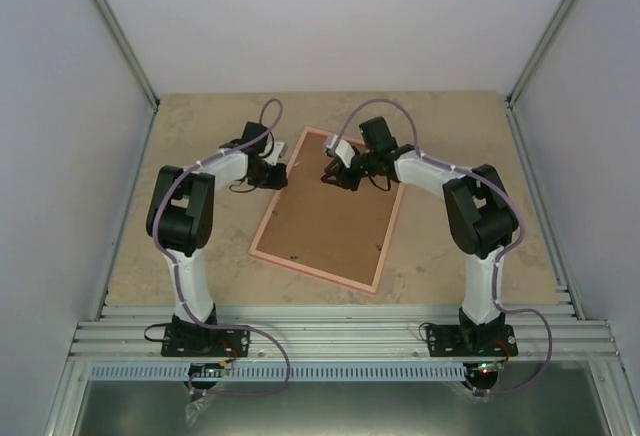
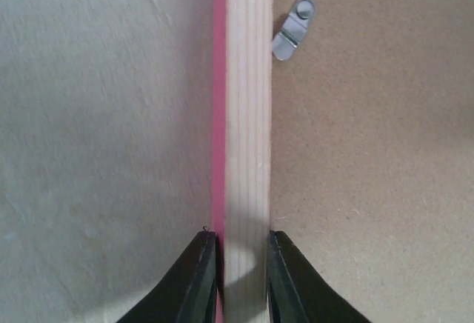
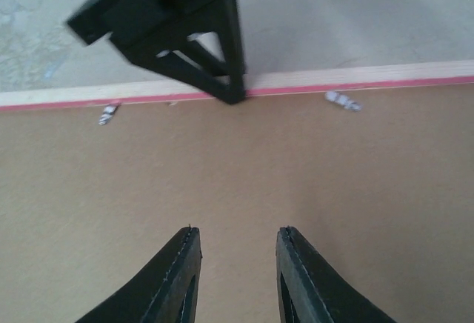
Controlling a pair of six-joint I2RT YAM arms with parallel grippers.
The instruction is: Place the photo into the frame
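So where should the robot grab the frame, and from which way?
Grab the frame by its left rail, from straight above. It lies flat with the board filling its middle, so that narrow wooden strip is probably the only part slim enough to pinch. The left gripper straddles it, one finger on each side.

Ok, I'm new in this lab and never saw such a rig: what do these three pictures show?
Two robot arms are bolted to a table. One picture looks down from above; the others come from a camera on each wrist. On the table lies a pink frame, back up, with a brown backing board in it. The left end effector pinches the frame's side rail. The right end effector hovers open over the board, holding nothing.
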